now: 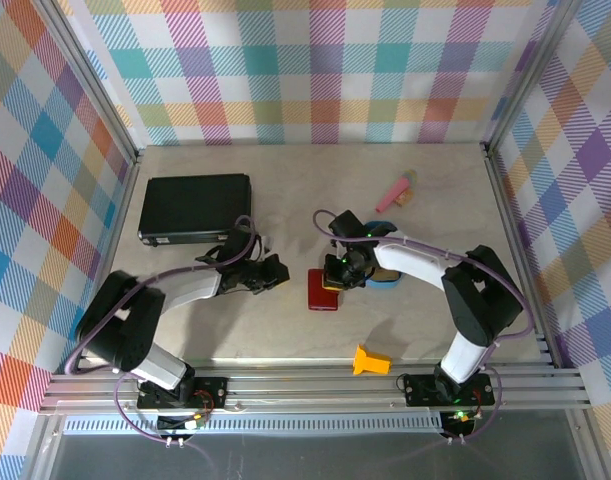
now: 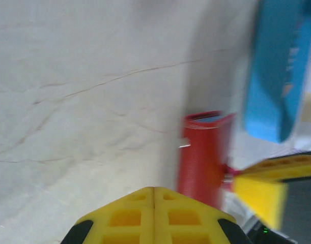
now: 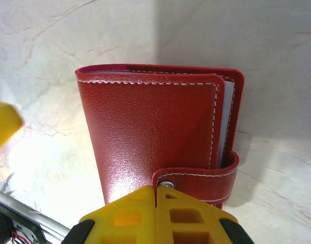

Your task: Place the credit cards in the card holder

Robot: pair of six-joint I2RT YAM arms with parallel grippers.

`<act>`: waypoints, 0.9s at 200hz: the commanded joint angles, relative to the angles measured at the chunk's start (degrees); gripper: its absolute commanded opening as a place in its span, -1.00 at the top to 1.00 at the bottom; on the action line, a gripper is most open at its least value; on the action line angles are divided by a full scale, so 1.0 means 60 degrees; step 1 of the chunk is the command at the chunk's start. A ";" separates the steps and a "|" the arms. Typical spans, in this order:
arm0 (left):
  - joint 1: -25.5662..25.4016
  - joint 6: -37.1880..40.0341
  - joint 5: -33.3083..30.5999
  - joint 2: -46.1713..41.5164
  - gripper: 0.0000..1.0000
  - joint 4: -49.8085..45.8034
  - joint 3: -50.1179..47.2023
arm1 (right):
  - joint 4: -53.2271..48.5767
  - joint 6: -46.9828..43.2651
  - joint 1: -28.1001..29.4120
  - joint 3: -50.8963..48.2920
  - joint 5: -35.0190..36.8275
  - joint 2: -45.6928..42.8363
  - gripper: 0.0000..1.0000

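The card holder (image 3: 150, 127) is a dark-red wallet held folded above the table, its tab wrapped over the front edge. My right gripper (image 3: 156, 189) is shut, its yellow tips gripping the card holder at the tab's metal snap (image 3: 166, 184). A grey-blue inner edge shows along the wallet's right side. From above, the card holder (image 1: 322, 291) is held over mid-table with my right gripper (image 1: 335, 277) over its top edge. My left gripper (image 1: 276, 272) is shut just to its left, holding nothing. In the left wrist view those shut tips (image 2: 154, 189) hover short of the card holder (image 2: 202, 152). The credit cards are out of view.
A blue oval tray (image 1: 388, 283) lies under the right arm, also blurred in the left wrist view (image 2: 277, 66). A black flat case (image 1: 195, 207) sits back left, a pink object (image 1: 395, 190) back right, and a yellow piece (image 1: 370, 360) near the front rail.
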 commanded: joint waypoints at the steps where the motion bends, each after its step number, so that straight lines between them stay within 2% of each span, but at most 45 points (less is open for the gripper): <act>1: -0.0009 -0.0478 0.0275 -0.0819 0.92 -0.0040 -0.0334 | 0.0376 0.0541 0.0406 0.0543 -0.0361 0.0505 1.00; 54: -0.0019 -0.1035 0.0689 -0.0778 0.90 0.0702 -0.0982 | 0.0940 0.1280 0.0974 0.1370 -0.0400 0.1618 1.00; 135: -0.0052 -0.1312 0.0829 0.0744 0.91 0.1591 -0.1259 | 0.1081 0.1352 0.1004 0.1478 -0.0590 0.1938 1.00; 154: -0.0052 -0.1258 0.0647 0.1082 0.92 0.1491 -0.1282 | 0.1000 0.1297 0.1005 0.1436 -0.0575 0.1887 1.00; 180: -0.0052 -0.0988 -0.0225 0.1348 0.99 0.0429 -0.1216 | 0.0776 0.1175 0.0935 0.1327 -0.0350 0.1617 1.00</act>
